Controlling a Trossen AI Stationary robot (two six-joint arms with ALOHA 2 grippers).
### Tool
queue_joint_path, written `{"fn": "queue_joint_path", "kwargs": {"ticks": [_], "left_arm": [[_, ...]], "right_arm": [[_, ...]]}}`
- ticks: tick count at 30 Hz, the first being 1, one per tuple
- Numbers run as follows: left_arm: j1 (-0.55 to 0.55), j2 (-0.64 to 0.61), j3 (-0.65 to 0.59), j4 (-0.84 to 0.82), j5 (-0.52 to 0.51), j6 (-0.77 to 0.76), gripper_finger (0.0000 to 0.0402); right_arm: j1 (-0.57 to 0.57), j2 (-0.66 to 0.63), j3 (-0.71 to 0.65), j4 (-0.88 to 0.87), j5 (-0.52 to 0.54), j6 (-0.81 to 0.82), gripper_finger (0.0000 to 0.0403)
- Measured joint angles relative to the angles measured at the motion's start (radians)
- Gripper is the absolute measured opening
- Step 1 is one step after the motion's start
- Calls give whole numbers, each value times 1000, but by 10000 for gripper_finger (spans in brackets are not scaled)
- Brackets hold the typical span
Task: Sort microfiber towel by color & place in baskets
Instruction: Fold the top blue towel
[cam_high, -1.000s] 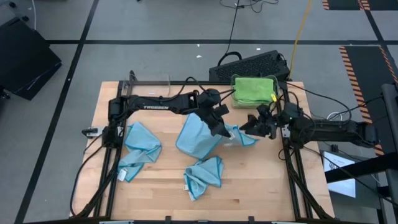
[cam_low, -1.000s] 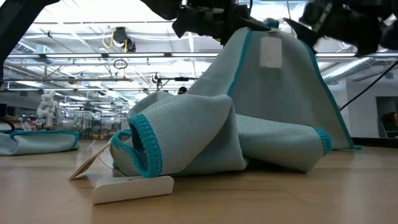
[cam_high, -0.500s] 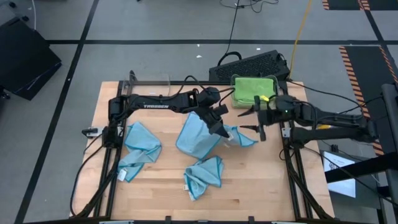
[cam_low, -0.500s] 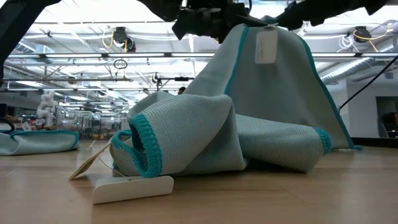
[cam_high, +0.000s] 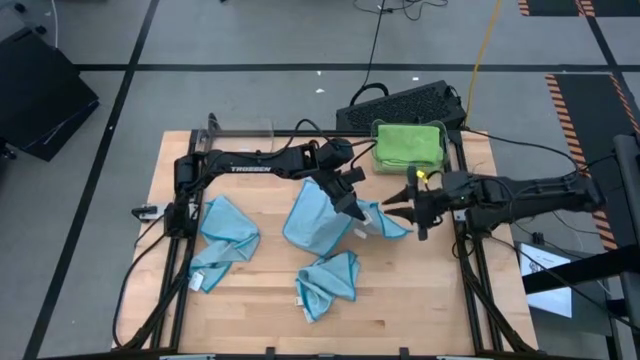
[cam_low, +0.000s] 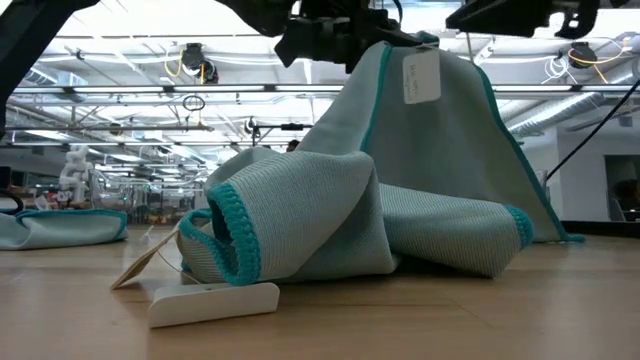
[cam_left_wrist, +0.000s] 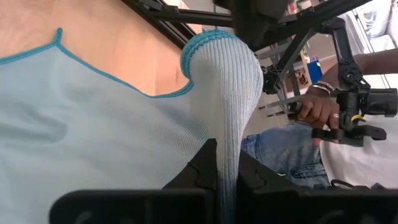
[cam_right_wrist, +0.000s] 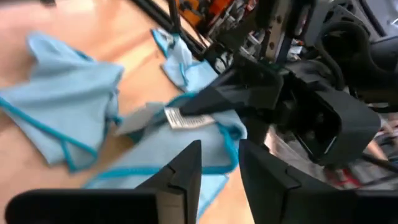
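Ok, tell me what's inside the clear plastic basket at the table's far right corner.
The clear plastic basket holds a folded bright green microfiber towel, filling it. Anything beneath that towel is covered, so I cannot tell.

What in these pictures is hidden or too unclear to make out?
- Clear basket, high view: see-through, filled by a green towel; whether it holds anything else cannot be told.
- Green towels, high view: they cover whatever lies beneath.
- White tag on the lifted blue towel, low view: print too small to read.
- Right gripper, right wrist view: only its fingers show, gap narrow; no grip visible.
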Motion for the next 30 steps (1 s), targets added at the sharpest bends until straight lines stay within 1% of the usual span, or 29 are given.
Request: {"fn": "queue_joint_path", "kwargs": {"ticks": [4, 7, 11, 15, 17, 22, 25, 30], "left_arm": [[-2, 0, 0, 0, 7, -6, 6], [-1, 0, 0, 0, 7, -8, 11], [-1, 0, 0, 0, 7, -9, 22], [-1, 0, 0, 0, 7, -11, 9], [-1, 0, 0, -1, 7, -11, 5], [-1, 0, 0, -2, 7, -11, 22], [-1, 0, 0, -2, 7, -10, 20], [-1, 0, 0, -2, 7, -10, 6]], "right_arm": [[22, 38, 0, 29, 78, -124, 96], [25, 75, 0, 53, 81, -193, 95], [32, 118, 0, 94, 87, -248, 95], [41, 141, 0, 167, 152, -303, 95], [39, 150, 0, 176, 156, -330, 95], [39, 167, 0, 156, 156, -339, 95], [39, 167, 0, 166, 156, -339, 91], [39, 166, 0, 159, 160, -338, 56]]}}
